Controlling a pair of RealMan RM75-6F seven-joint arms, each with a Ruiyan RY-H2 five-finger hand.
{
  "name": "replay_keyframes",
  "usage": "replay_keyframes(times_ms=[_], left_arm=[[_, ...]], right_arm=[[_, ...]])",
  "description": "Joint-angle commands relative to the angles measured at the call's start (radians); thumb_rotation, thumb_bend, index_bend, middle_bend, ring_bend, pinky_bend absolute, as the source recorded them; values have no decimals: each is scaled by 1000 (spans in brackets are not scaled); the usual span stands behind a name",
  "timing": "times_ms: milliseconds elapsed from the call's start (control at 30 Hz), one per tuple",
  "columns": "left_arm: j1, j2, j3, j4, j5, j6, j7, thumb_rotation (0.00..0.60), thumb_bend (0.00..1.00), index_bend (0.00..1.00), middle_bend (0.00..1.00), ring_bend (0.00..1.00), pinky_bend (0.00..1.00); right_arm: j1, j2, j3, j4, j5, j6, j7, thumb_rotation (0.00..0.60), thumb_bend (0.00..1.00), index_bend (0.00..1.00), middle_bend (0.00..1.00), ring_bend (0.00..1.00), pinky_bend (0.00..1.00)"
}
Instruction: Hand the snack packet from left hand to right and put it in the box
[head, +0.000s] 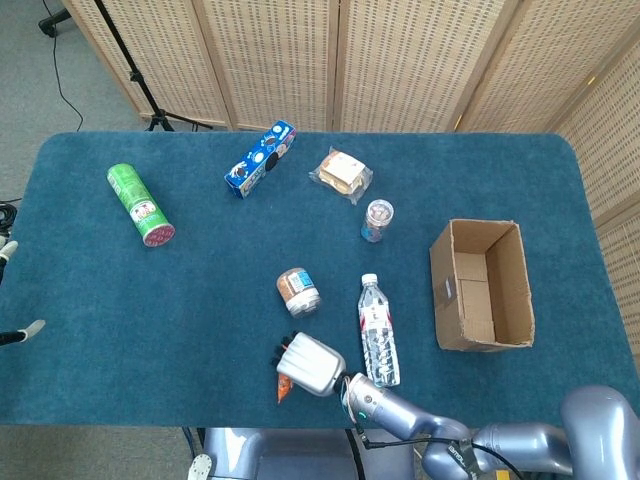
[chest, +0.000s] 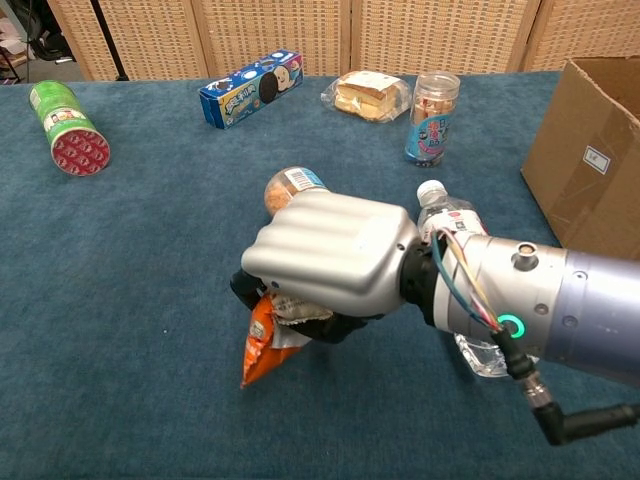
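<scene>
right robot hand (chest: 325, 262) curled tight around the top of the orange snack packet (chest: 260, 350), fingers closed down over the crumpled upper edge, lower tip of the packet pointing down at the blue surface (head: 120, 300). seen from the head view at the near edge, a little left of centre, same robot hand (head: 312, 363) over the packet (head: 283, 386). cannot tell whether the packet's tip touches the surface or hangs just above it. left robot hand's fingertips in sight at the left edge of the head view.

lying just right of the robot hand: a clear water bottle (head: 377, 331), cap toward the far side. just beyond the hand, a small brown jar (head: 298, 290) on its side. open cardboard box (head: 483, 285) at the right, well apart from the packet. further back near the middle, a small upright snack cup (head: 377, 220), a wrapped sandwich (head: 342, 173) and a blue cookie box (head: 260, 158). far left, a green can (head: 141, 205) lying down.
</scene>
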Motion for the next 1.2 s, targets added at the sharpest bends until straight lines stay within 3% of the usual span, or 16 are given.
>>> replay_keyframes(times_ms=[33,267,400,600,733,833,1033,1200], left_arm=[[0,0,0,-1,0,-2,2,600,0,0,0,0,0],[4,1,1,-7,9,5,8,600,0,0,0,0,0],[7,4,2,-12,15,11,7,600,0,0,0,0,0],[7,4,0,-16,11,6,14,600,0,0,0,0,0],[6,3,2,-18,12,4,31,600,0,0,0,0,0],[5,3,2,-25,16,4,37,600,0,0,0,0,0],[11,8,5,-34,26,12,32,600,0,0,0,0,0],[15,14,5,-36,30,17,21,600,0,0,0,0,0]], right_arm=[[-2,41,-2,-33,-85,74,94,600,797,651,608,475,577],[-15,170,69,-97,-187,227,149,600,827,651,608,475,577],[-42,291,128,-133,-161,284,178,600,827,651,608,475,577],[-112,487,169,-109,-113,351,248,600,827,651,608,475,577],[-178,589,156,-45,-87,395,337,600,827,651,608,475,577],[-263,640,104,78,-69,440,447,600,827,651,608,475,577],[-316,602,32,249,-93,462,566,600,827,651,608,475,577],[-332,552,3,338,-95,462,613,600,827,651,608,475,577]])
